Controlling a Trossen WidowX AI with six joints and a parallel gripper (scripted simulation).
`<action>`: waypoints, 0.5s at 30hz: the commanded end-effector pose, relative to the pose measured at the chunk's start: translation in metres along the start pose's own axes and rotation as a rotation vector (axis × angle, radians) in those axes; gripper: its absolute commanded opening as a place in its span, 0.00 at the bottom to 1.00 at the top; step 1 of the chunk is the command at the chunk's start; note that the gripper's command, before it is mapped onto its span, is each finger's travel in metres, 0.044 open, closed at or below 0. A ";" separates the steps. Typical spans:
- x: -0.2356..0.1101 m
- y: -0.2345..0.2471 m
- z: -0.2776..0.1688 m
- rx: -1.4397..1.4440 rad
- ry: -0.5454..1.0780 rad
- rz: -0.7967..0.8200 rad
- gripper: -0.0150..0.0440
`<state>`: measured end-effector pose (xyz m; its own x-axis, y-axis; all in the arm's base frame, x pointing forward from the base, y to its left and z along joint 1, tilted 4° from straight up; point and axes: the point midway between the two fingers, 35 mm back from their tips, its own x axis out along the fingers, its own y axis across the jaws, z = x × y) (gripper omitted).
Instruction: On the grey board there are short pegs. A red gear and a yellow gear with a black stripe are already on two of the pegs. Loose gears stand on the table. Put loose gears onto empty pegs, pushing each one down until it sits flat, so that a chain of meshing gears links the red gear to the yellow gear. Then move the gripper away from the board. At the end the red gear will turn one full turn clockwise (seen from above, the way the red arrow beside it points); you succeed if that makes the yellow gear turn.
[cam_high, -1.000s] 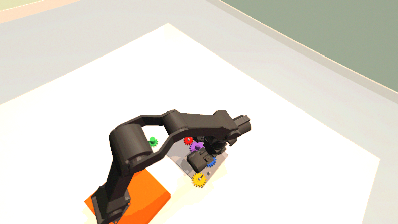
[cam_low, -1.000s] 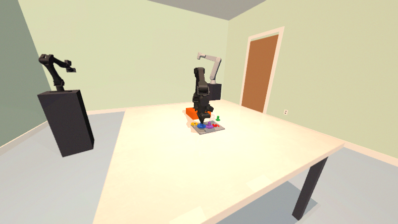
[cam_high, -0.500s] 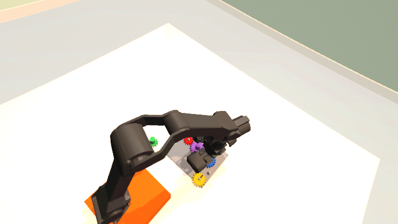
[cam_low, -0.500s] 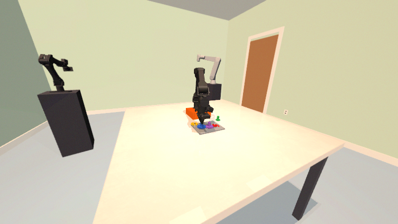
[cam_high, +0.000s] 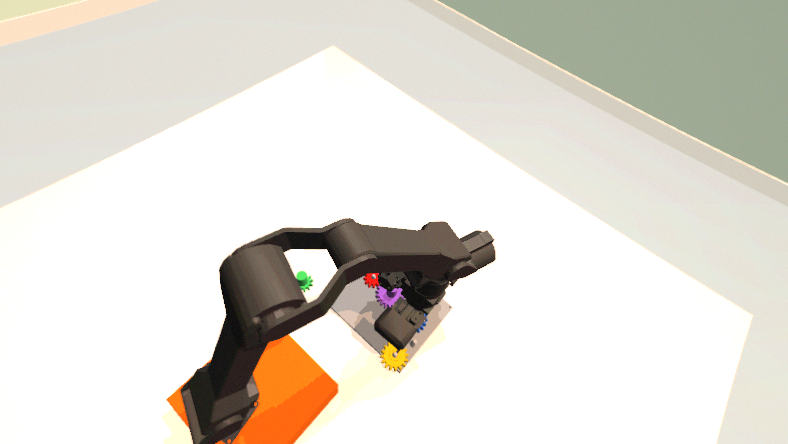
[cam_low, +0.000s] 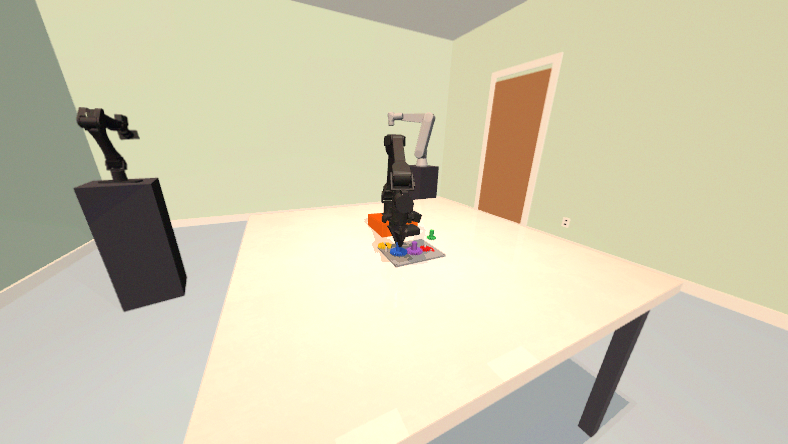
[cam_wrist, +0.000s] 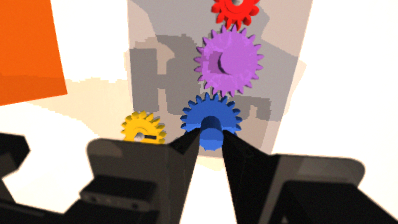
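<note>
My gripper (cam_low: 399, 243) (cam_wrist: 211, 133) is shut on the upright knob of the blue gear (cam_high: 424, 324) (cam_low: 398, 252) (cam_wrist: 210, 107), low over the grey board (cam_low: 421, 259) (cam_wrist: 285, 45). I cannot tell whether this gear sits fully flat; its peg is hidden. The purple gear (cam_high: 388, 298) (cam_low: 414, 250) (cam_wrist: 245, 47) lies on the board between the blue gear and the red gear (cam_high: 370, 281) (cam_low: 427, 248) (cam_wrist: 235, 18). The yellow gear (cam_high: 393, 360) (cam_low: 383, 245) (cam_wrist: 141, 123) with its black stripe is at the board's corner. The green gear (cam_high: 302, 280) (cam_low: 431, 236) stands on the table off the board.
An empty peg (cam_high: 413, 343) shows near the yellow gear. The orange block (cam_high: 292, 380) (cam_low: 380, 225) (cam_wrist: 30, 55) is at the arm's base. My arm (cam_high: 408, 245) reaches over the board and hides part of it in the top view.
</note>
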<state>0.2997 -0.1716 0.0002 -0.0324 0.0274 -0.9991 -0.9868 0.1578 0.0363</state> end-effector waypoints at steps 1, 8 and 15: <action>0.002 0.000 0.000 0.003 0.002 0.001 0.25; 0.002 0.000 0.001 0.102 0.002 0.001 0.25; 0.000 0.000 0.000 0.162 0.002 0.001 0.39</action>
<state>0.2996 -0.1711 -0.0018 -0.0345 0.0253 -0.9991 -0.9526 0.3015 0.0405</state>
